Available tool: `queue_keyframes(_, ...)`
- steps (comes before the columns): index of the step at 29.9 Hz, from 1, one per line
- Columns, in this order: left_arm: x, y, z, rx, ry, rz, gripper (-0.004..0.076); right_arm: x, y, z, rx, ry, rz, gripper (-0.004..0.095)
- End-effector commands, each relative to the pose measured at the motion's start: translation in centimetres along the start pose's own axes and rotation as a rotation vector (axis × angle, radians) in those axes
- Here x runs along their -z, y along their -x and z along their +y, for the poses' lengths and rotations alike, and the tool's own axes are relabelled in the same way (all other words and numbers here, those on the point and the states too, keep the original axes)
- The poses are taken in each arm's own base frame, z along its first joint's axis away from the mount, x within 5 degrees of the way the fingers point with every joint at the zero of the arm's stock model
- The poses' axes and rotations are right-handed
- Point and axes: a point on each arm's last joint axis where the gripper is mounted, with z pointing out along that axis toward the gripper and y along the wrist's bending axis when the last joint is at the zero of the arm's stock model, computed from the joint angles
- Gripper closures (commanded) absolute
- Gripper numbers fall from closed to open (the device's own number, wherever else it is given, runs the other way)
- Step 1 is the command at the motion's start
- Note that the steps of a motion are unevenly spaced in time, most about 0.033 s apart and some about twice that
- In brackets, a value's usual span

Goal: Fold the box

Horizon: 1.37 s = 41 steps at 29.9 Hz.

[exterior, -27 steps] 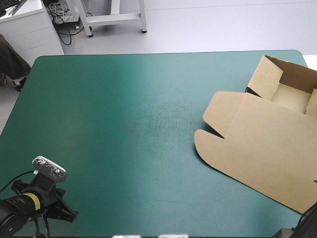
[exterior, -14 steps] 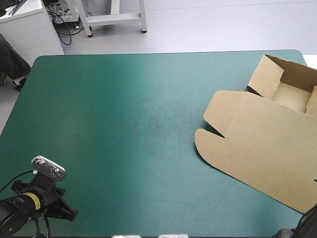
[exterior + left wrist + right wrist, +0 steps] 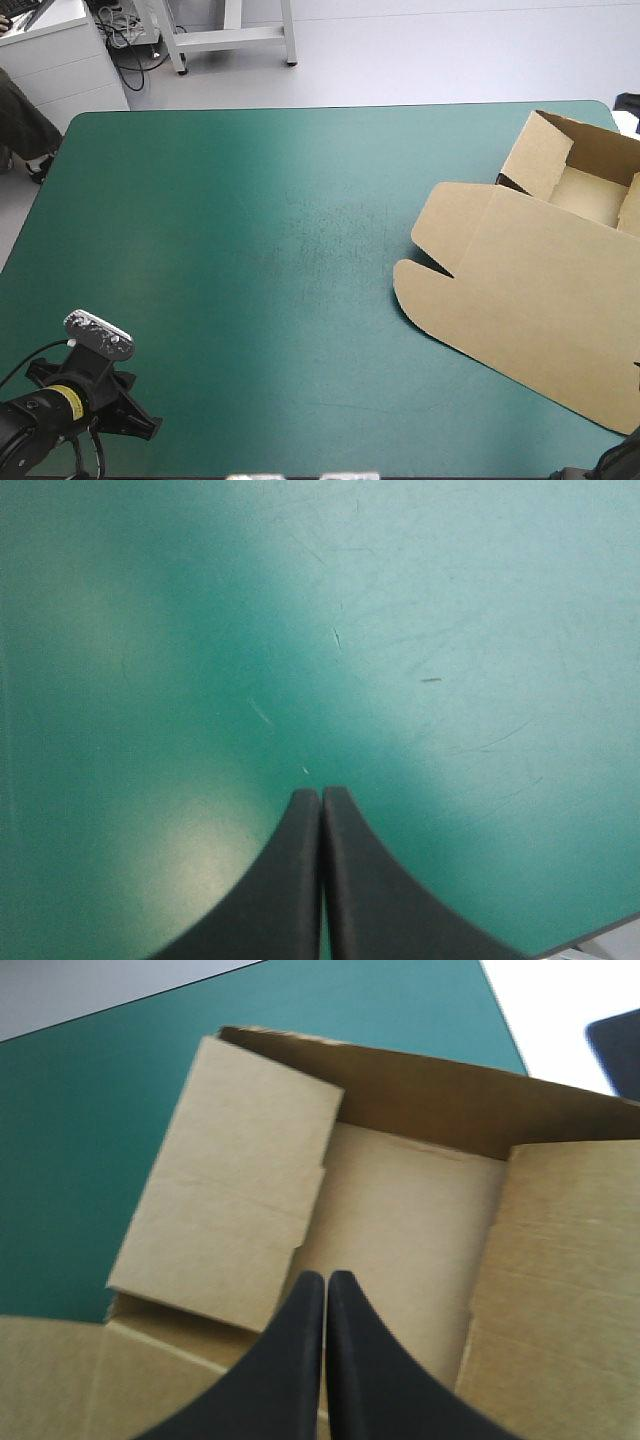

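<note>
While one box sits lid flat, both jaws together: left gripper, right gripper.

Black left arm, yellow wrist band, left hand and right hand with curved black fin-shaped fingers

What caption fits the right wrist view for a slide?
Shut black-fingered right gripper facing the open tray of a brown cardboard box.

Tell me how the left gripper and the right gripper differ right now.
The left gripper has only bare teal-green cover ahead of it; the right gripper points into the open tray of the box. The left gripper is far from the box, the right gripper at it. Both are shut and hold nothing.
</note>
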Motion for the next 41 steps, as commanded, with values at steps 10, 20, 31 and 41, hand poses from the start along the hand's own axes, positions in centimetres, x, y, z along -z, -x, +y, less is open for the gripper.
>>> queue_keyframes(10, 0.5, 1.0, -0.2, 0.021, -0.026, -0.085, 0.0756, 4.5, -8.8, 11.5, 0.344, 0.232, 0.124, 0.0926)
queue_keyframes(20, 0.6, 1.9, -0.6, 0.037, -0.072, -0.186, 0.0756, 5.1, -18.1, 13.3, 0.406, 0.328, 0.218, 0.0926)
queue_keyframes(31, 0.6, 1.9, -0.7, 0.041, -0.081, -0.184, 0.0756, 8.0, -26.7, 11.2, 0.41, 0.332, 0.137, 0.0926)
queue_keyframes(41, -1.5, 0.6, -1.2, 0.045, -0.105, -0.112, 0.0756, 10.4, -31.7, 9.9, 0.434, 0.324, -0.041, 0.0926)
